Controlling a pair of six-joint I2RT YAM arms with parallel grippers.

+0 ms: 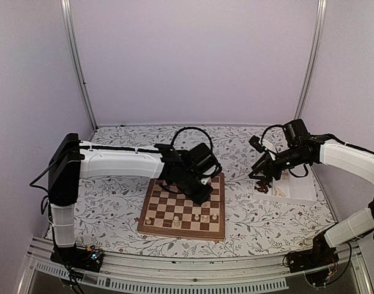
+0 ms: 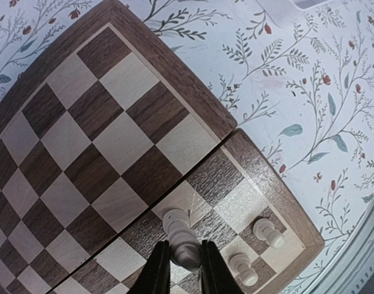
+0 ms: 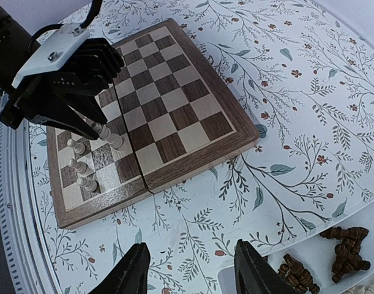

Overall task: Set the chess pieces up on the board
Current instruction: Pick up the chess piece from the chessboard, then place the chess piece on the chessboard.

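The board (image 1: 174, 208) lies open in front of the left arm, also seen in the left wrist view (image 2: 101, 122) and the right wrist view (image 3: 168, 104). My left gripper (image 2: 183, 248) is shut on the head of a tall pale chess piece (image 2: 174, 223) that stands on a square near the board's right side. Two small pale pieces (image 2: 267, 231) stand beside it by the corner. My right gripper (image 3: 190, 248) hangs open above the flowered cloth, at the tray's corner, holding nothing. Dark chess pieces (image 3: 343, 245) lie in the white tray (image 3: 364, 217).
Several pale pieces (image 1: 205, 217) stand along the board's near rows. The white tray (image 1: 297, 190) sits right of the board under the right arm. The left arm (image 1: 119, 162) reaches across above the board's far half. Pale walls close off the table on three sides.
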